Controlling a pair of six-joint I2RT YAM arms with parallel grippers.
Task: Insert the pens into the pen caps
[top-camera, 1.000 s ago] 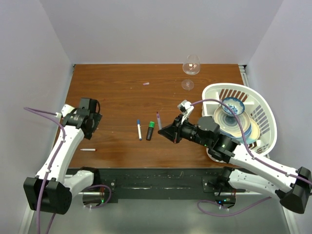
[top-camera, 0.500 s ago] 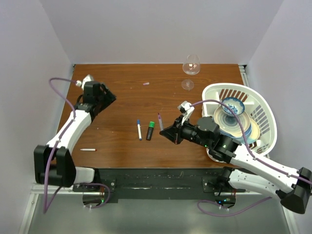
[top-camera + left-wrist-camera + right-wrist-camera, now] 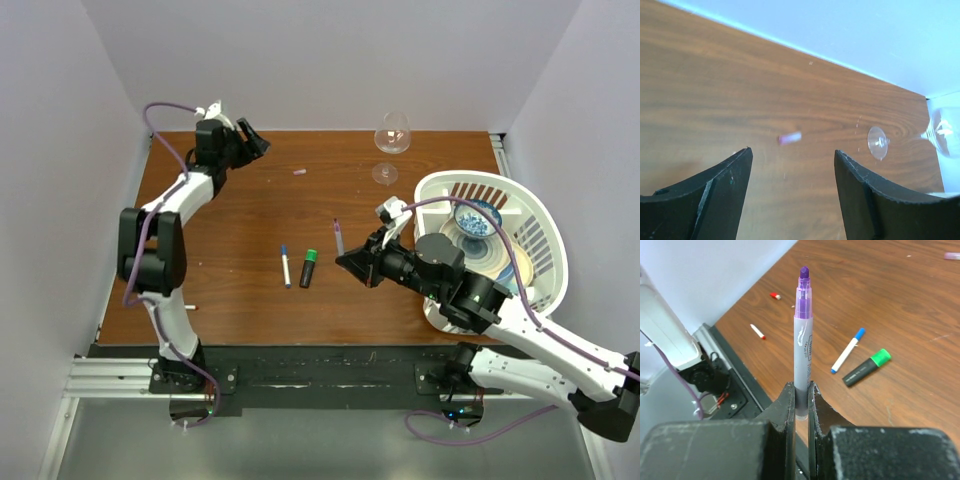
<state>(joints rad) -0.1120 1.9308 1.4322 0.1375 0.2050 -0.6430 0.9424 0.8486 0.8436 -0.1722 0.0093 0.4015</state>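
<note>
A: Pen with the purple tip (image 3: 803,340), where?
B: Upright, pinched by the right gripper (image 3: 801,395); blue-tipped pen (image 3: 285,266) and green-tipped marker (image 3: 308,267) lie on the table (image 3: 230,230).
A: Left gripper (image 3: 792,160)?
B: Spread, empty, pink cap (image 3: 790,138) lying ahead

The top external camera hangs high above and behind the arm bases, looking down on the whole table (image 3: 250,210). The left wrist camera sits low near the table's far edge and looks between the left jaws across the wood towards the right. It shares the pale pink cap (image 3: 790,138) and wine glass (image 3: 877,142) with the overhead view. The right wrist camera looks along the right jaws towards the near left corner, close on the purple-tipped pen (image 3: 803,340). Behind it lie the blue-tipped pen (image 3: 847,357) and green-capped marker (image 3: 866,368), both also seen from above.
</note>
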